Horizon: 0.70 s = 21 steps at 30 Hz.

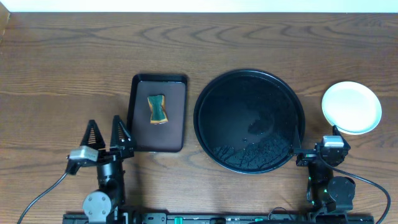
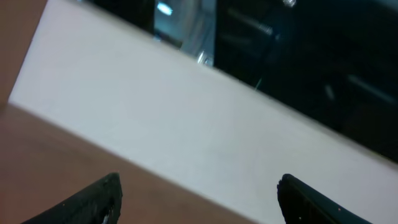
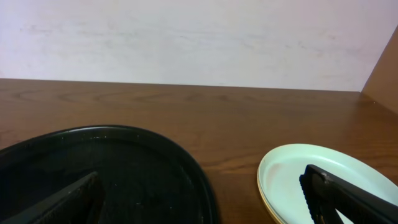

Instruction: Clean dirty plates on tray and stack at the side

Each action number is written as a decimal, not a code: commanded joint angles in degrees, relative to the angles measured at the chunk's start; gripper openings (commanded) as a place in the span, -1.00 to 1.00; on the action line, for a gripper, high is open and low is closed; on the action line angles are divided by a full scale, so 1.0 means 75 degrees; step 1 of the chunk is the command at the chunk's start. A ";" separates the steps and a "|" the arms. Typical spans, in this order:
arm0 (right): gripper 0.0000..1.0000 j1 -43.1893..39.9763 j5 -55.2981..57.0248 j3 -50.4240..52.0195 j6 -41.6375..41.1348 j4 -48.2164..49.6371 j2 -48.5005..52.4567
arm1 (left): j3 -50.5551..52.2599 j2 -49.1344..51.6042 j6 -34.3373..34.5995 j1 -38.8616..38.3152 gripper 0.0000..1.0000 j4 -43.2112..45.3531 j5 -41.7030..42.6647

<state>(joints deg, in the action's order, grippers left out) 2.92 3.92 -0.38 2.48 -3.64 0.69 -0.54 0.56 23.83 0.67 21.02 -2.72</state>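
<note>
The round black tray (image 1: pixel 249 121) sits at the centre right with nothing on it; its rim shows in the right wrist view (image 3: pixel 186 168). The plates (image 1: pixel 351 107) stand stacked on the table right of the tray, a mint-white one on top with a pale yellow edge beneath (image 3: pixel 311 180). My right gripper (image 1: pixel 320 152) (image 3: pixel 202 199) is open and empty near the front edge, between tray and stack. My left gripper (image 1: pixel 106 134) (image 2: pixel 199 199) is open and empty at the front left.
A rectangular dark brown tray (image 1: pixel 157 112) left of the round tray holds a green-and-tan sponge (image 1: pixel 157 109). The left wrist view shows a white wall (image 2: pixel 186 118) and brown table.
</note>
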 commanded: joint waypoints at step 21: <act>0.99 -0.0020 0.0073 0.0009 -0.0099 -0.0026 -0.0052 | 0.0041 -0.0061 -0.2177 0.0032 0.61 -0.3357 0.0300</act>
<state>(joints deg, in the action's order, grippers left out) 2.92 3.92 -0.38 2.48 -3.64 0.67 -0.89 0.62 10.09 0.67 -1.30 -0.10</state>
